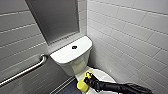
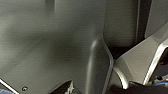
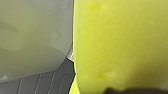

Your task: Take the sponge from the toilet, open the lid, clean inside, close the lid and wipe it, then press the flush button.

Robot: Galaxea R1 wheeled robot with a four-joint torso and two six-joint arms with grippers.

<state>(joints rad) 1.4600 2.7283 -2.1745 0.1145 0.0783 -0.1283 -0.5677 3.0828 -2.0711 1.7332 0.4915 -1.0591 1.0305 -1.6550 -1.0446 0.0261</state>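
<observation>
- The sponge [image 1: 82, 86] was in the air, low in front of the tank, by the edge of the lid [image 1: 106, 75].
- The right gripper [image 1: 89, 79] was closed around the sponge's middle, and yellow stuck out on both sides of it.
- The sponge looked soft, light and squashy. It would bend when pushed, so a hold across the middle seemed best. It would not break.
- The lid looked down and shiny, so it was likely slippery. Its edge seemed the place to lift it.
- The toilet [image 1: 75, 63] stood in a corner. The flush button [image 1: 74, 47] sat in the middle of the tank top, well apart from the sponge.
- A tiled wall [image 1: 130, 30] was close on one side.
- A metal bar [image 1: 25, 71] ran along the other wall.
- The tight corner could get in the arm's way.
</observation>
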